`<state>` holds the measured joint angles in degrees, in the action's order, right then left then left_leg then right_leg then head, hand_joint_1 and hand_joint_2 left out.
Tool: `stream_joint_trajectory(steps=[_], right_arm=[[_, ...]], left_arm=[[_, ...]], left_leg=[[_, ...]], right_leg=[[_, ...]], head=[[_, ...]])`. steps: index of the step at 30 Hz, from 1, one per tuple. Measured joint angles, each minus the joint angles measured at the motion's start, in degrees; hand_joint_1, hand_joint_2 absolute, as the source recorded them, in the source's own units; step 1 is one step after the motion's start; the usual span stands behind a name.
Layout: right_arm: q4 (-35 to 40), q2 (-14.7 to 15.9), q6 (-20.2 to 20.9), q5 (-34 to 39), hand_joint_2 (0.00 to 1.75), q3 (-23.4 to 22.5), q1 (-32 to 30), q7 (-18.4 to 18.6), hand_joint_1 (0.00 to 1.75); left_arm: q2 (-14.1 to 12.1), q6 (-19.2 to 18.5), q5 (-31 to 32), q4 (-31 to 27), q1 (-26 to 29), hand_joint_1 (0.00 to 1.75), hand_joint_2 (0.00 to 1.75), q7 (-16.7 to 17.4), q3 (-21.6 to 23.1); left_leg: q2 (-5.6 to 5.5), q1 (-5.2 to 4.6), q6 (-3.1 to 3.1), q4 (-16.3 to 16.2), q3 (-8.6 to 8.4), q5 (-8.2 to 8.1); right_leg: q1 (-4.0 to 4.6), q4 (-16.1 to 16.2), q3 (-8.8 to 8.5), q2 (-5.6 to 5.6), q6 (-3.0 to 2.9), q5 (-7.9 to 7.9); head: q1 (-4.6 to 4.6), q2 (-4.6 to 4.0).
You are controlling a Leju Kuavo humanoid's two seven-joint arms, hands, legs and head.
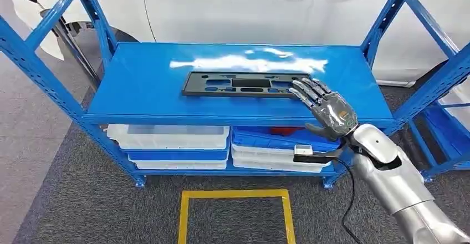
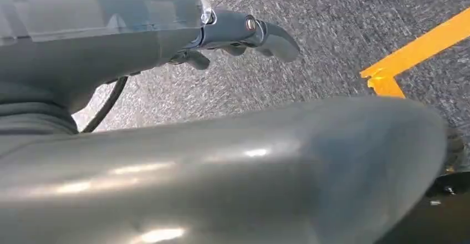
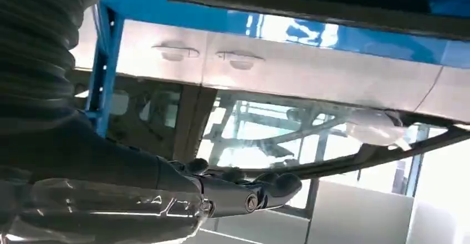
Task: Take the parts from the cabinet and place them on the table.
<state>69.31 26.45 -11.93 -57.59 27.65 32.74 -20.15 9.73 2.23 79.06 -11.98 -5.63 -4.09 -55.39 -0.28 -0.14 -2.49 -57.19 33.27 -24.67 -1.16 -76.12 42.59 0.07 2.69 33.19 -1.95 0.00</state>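
Observation:
A flat black plastic part (image 1: pixel 244 83) with several cut-outs lies on the top board of the blue cabinet (image 1: pixel 144 83), near the middle. My right hand (image 1: pixel 324 108) reaches over the board's front edge, and its spread fingers (image 1: pixel 306 89) lie over the part's right end, gripping nothing. I cannot tell whether they touch it. In the right wrist view the hand (image 3: pixel 221 194) stretches out flat near the part's dark edge (image 3: pixel 310 8). My left hand (image 2: pixel 244 33) hangs beside my body over the grey carpet and holds nothing, with its fingers loosely extended.
White and blue trays (image 1: pixel 172 141) are stacked on the lower shelf, some with red items (image 1: pixel 280 130). Blue uprights (image 1: pixel 388 16) flank the board. A white car door (image 1: pixel 310 0) stands behind. A yellow taped square (image 1: pixel 235 213) marks the carpet in front.

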Motion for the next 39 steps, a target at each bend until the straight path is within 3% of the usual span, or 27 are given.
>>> stream_joint_trajectory(steps=[1,2,4,5,8,10,11,14,15,16,17,19,20,21,24,25,26,27,29,30,31,32,34,35,36,39], right_arm=[[-0.13,0.00,-0.20,0.00,1.75,0.37,-0.12,0.20,0.00],[-0.22,0.02,-0.43,0.00,1.75,0.65,-0.10,0.32,0.00],[-0.22,0.39,-1.09,-0.02,1.75,1.09,-0.06,0.83,0.00],[-0.24,0.55,-1.16,-0.13,1.75,1.24,0.03,1.09,0.00],[-0.31,0.98,-1.16,-0.85,1.75,1.81,0.07,1.68,0.00],[-0.50,1.07,-0.87,-1.33,1.75,2.21,0.66,1.81,0.00],[-0.81,1.07,-0.42,-1.46,1.75,2.51,1.43,1.62,0.00],[-3.12,0.83,1.53,-1.18,1.75,5.06,5.55,1.00,0.00],[-3.96,0.61,1.77,-1.16,1.75,5.95,6.65,0.96,0.00],[-4.71,0.22,1.88,-1.16,1.75,6.64,7.37,0.98,0.00],[-5.40,-0.26,1.86,-1.18,1.75,7.24,7.98,1.00,0.00],[-6.27,-1.05,1.29,-1.22,1.75,8.24,8.82,1.40,0.00],[-6.54,-1.29,0.90,-1.22,1.75,8.52,9.11,1.55,0.00],[-6.82,-1.44,0.74,-1.22,1.75,8.76,9.39,1.73,0.00],[-7.47,-1.62,0.83,-1.22,1.75,9.57,9.82,1.86,0.00],[-7.60,-1.62,1.22,-1.22,1.75,9.81,10.25,1.77,0.00],[-7.82,-1.62,1.55,-1.14,1.75,10.10,10.88,1.62,0.00],[-8.13,-1.66,2.10,-0.85,1.75,10.46,11.81,1.44,0.00],[-9.18,-1.77,2.73,-0.41,1.75,11.43,13.25,1.12,0.00],[-9.46,-1.79,2.97,-0.35,1.75,11.69,13.34,1.05,0.00],[-9.68,-1.81,3.13,-0.33,1.75,11.95,13.34,0.96,0.00],[-9.86,-1.88,3.11,-0.33,1.75,12.28,13.43,0.96,0.00],[-10.08,-2.03,3.10,-0.28,1.75,12.61,14.07,0.96,0.00],[-10.23,-2.05,3.08,-0.15,1.75,12.81,14.60,0.96,0.00],[-10.36,-2.10,3.08,0.00,1.75,13.05,15.12,0.96,0.00],[-10.73,-2.27,3.02,0.33,1.75,13.61,15.44,0.94,0.00]], left_arm=[[0.00,0.02,-0.04,0.00,0.09,0.00,0.00,0.00,0.00],[0.02,0.07,-0.13,0.00,0.12,0.00,0.00,0.00,0.00],[0.09,0.09,-0.13,0.02,0.10,0.00,0.00,0.00,0.00],[0.11,0.11,-0.13,0.02,0.10,0.00,0.00,0.00,0.00],[0.15,0.17,-0.13,0.04,0.18,0.00,0.00,0.02,0.00],[0.11,0.26,-0.13,0.04,0.14,0.00,0.00,0.02,0.00],[0.11,0.41,-0.13,0.04,0.12,0.00,0.00,0.00,0.00],[0.11,0.54,-0.17,0.04,0.09,0.00,0.00,-0.04,0.00],[0.11,0.57,-0.20,0.04,0.12,0.00,0.00,-0.07,0.00],[0.11,0.61,-0.31,0.04,0.13,0.00,0.00,-0.11,0.00],[0.11,0.63,-0.33,0.04,0.12,0.00,0.00,-0.13,0.00],[0.11,0.66,-0.33,0.04,0.05,0.00,0.00,-0.22,0.00],[0.13,0.66,-0.33,0.04,0.05,0.00,0.00,-0.28,0.00],[0.20,0.66,-0.33,0.04,0.02,0.00,0.00,-0.35,0.00],[0.20,0.63,-0.33,0.04,0.27,0.00,0.00,-0.37,0.00],[0.20,0.63,-0.33,0.04,0.24,0.00,0.00,-0.39,0.00],[0.22,0.63,-0.33,0.04,0.17,0.00,0.00,-0.46,0.00],[0.24,0.63,-0.33,0.04,0.07,0.00,0.00,-0.55,0.00],[0.26,0.63,-0.33,0.04,0.04,0.00,0.00,-0.55,0.00],[0.26,0.63,-0.33,0.04,0.07,0.00,0.00,-0.55,0.00],[0.28,0.63,-0.33,0.04,0.11,0.00,0.00,-0.55,0.00],[0.28,0.63,-0.33,0.04,0.12,0.00,0.00,-0.55,0.00],[0.31,0.63,-0.33,0.04,0.08,0.00,0.00,-0.55,0.00],[0.35,0.63,-0.35,0.04,0.08,0.00,0.00,-0.57,0.00],[0.44,0.63,-0.35,0.04,0.04,0.00,0.00,-0.61,0.00],[0.46,0.66,-0.35,0.04,0.10,0.00,0.00,-0.70,0.00]], left_leg=[[-0.06,-0.07,-0.05,-0.01,-0.10,-0.05],[-0.12,-0.14,-0.05,-0.07,-0.21,-0.10],[-0.23,-0.22,0.16,-0.40,-0.39,-0.51],[-0.27,-0.51,0.45,-0.79,-0.16,-0.76],[-0.25,-0.58,1.08,-0.89,0.14,-0.91],[-0.16,-0.60,1.72,-1.37,0.26,-1.54],[-0.13,-0.64,2.20,-3.04,0.86,-2.80],[-0.11,0.22,3.12,-15.60,6.79,-8.63],[-0.10,0.44,3.37,-18.34,8.22,-9.02],[-0.10,0.68,3.53,-18.09,8.25,-7.95],[-0.08,0.88,3.62,-15.43,7.10,-5.99],[-0.05,1.10,3.66,-5.23,2.21,-0.72],[-0.07,1.12,3.54,-2.04,0.76,-0.56],[-0.19,0.70,2.99,-1.04,0.31,-0.84],[-0.25,0.56,1.84,-1.34,0.73,-0.67],[-0.22,0.68,1.27,-0.72,0.51,-0.31],[-0.21,0.70,0.93,-0.51,0.42,-0.10],[-0.11,0.60,0.59,-0.50,0.51,-0.09],[-0.02,0.27,0.22,-0.52,0.55,-0.09],[-0.03,0.12,0.10,-0.55,0.53,-0.12],[-0.10,-0.03,0.05,-0.56,0.47,-0.14],[-0.22,-0.18,0.03,-0.58,0.40,-0.16],[-0.31,-0.42,-0.07,-0.84,0.28,-0.34],[-0.33,-0.44,0.07,-1.03,0.38,-0.51],[-0.34,-1.00,0.37,-1.54,0.70,-0.74],[-0.22,-0.62,0.94,-1.15,0.71,-0.58]], right_leg=[[0.00,1.05,-0.33,0.00,-0.07,-1.40],[0.00,4.36,-1.89,0.00,-0.21,-3.57],[0.06,14.54,-6.76,-0.02,-0.69,-8.51],[0.36,17.06,-7.94,-0.02,-0.98,-8.31],[0.62,17.63,-7.84,0.13,-1.62,-8.08],[-0.10,18.25,-8.13,0.04,-2.29,-8.46],[-0.16,18.35,-8.19,0.06,-2.53,-8.45],[-0.14,18.31,-8.13,0.03,-2.79,-8.44],[-0.15,18.29,-8.15,0.03,-2.79,-8.44],[-0.19,18.29,-8.23,-0.01,-2.77,-8.42],[-0.25,18.26,-8.27,-0.01,-2.69,-8.38],[-0.50,18.14,-8.56,-0.01,-2.22,-8.14],[-0.44,18.10,-8.56,-0.04,-1.87,-8.07],[-0.18,17.89,-8.29,-0.02,-1.40,-8.08],[-0.21,18.51,-8.41,-0.12,-0.30,-8.51],[-0.35,18.46,-8.34,-0.10,0.09,-8.31],[-0.54,17.31,-7.91,-0.11,0.11,-7.34],[-0.50,13.95,-6.37,-0.11,0.02,-5.20],[-0.22,3.83,-1.72,-0.08,0.04,-0.76],[-0.13,0.33,-0.04,-0.08,0.00,0.09],[-0.08,-0.42,0.44,-0.08,-0.13,-0.42],[-0.04,1.45,-0.39,-0.08,-0.38,-2.06],[0.33,11.22,-4.98,-0.08,-1.28,-7.23],[0.61,15.94,-7.07,-0.12,-1.94,-8.80],[0.89,17.52,-7.75,-0.19,-1.99,-8.16],[1.15,17.52,-7.53,0.02,-2.16,-8.19]], head=[[0.00,0.00],[0.00,0.00],[0.00,0.00],[0.00,0.00],[0.00,0.00],[-0.02,0.02],[-0.02,0.00],[-0.02,0.00],[-0.02,0.00],[-0.02,0.00],[-0.02,0.00],[-0.02,0.00],[0.00,0.00],[0.00,0.00],[-0.02,0.00],[0.00,0.02],[0.00,0.00],[0.00,0.00],[0.00,0.00],[0.00,0.00],[0.00,0.00],[0.00,0.00],[0.00,0.00],[0.00,0.00],[0.00,0.00],[-0.02,0.00]])
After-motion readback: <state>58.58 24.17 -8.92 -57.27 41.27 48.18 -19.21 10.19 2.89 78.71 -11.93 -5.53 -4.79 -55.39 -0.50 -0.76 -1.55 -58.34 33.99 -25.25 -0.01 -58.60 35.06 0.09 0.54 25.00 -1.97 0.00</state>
